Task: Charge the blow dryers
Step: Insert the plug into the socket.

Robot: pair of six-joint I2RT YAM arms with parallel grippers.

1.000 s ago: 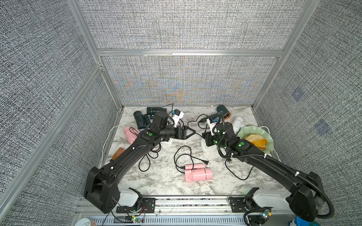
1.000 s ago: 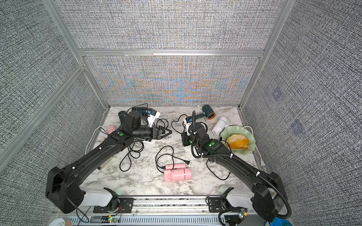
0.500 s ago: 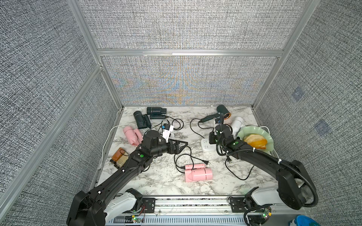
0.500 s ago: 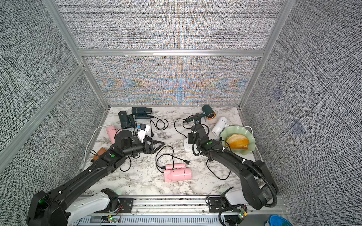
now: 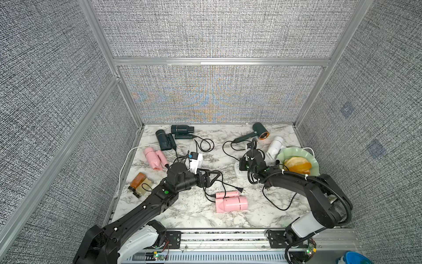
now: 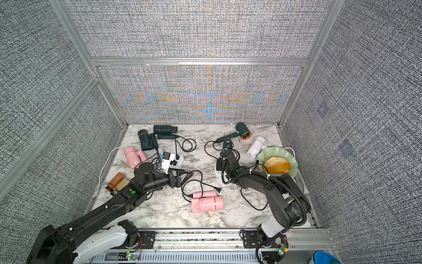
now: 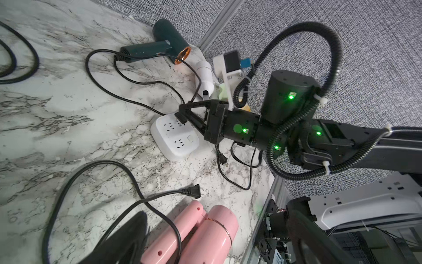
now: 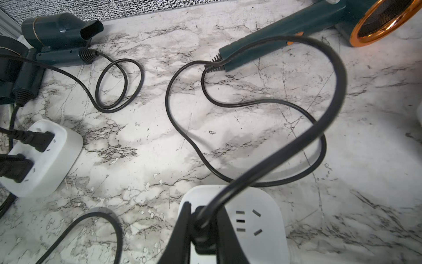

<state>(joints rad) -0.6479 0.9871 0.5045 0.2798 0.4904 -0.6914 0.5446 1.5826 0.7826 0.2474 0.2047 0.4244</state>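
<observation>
My right gripper [image 8: 203, 230] is shut on a black plug [image 8: 201, 237], held against the right white power strip [image 8: 251, 219] [image 5: 238, 172]. That plug's cord arcs toward the dark green copper-ringed blow dryer [image 5: 260, 132] and the white one [image 5: 275, 146]. My left gripper [image 5: 215, 179] is open and empty, hovering over loops of black cord near the front pink dryer [image 5: 230, 201] [image 7: 205, 230]. That dryer's loose plug [image 7: 194, 190] lies on the marble. Two dark teal dryers [image 5: 182, 129] [image 5: 163, 139] and another pink one [image 5: 153, 157] lie at the back left.
The left power strip [image 6: 177, 160] holds two plugs [image 8: 38, 139]. A green plate [image 5: 285, 152] with orange food sits at the right edge. An amber-brown bottle [image 5: 138, 180] lies at the left edge. Cords snake across the marble table [image 5: 182, 212].
My left arm has drawn back from the back-left power strip toward the front and dropped lower, its gripper still open. The right gripper has moved and tilted down onto the right strip, still shut on the plug.
</observation>
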